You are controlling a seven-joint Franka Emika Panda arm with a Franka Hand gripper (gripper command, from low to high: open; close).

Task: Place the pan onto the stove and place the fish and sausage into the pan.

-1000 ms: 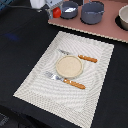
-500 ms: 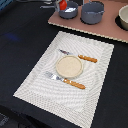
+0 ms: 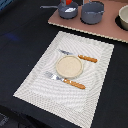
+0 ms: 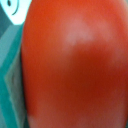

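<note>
The blue-grey pan (image 3: 68,11) sits on the pinkish stove (image 3: 85,26) at the far end, with its thin handle (image 3: 48,7) pointing to the exterior view's left. The white fish (image 3: 71,9) lies in the pan. The red-orange sausage (image 3: 67,2) hangs just over the pan's far rim at the frame's top edge. In the wrist view the sausage (image 4: 75,65) fills nearly the whole picture, very close to the camera, with a strip of the pan (image 4: 10,65) beside it. My gripper's fingers are hidden in both views. The sausage looks held.
A larger grey pot (image 3: 92,12) stands on the stove beside the pan. A white bowl (image 3: 123,17) is at the exterior view's right edge. On the striped placemat (image 3: 35,85) lie a beige plate (image 3: 69,66), a knife (image 3: 80,57) and a fork (image 3: 67,81).
The sausage has shifted a good way toward the top edge of the exterior view, above the pan. Pan, fish and pot have not moved.
</note>
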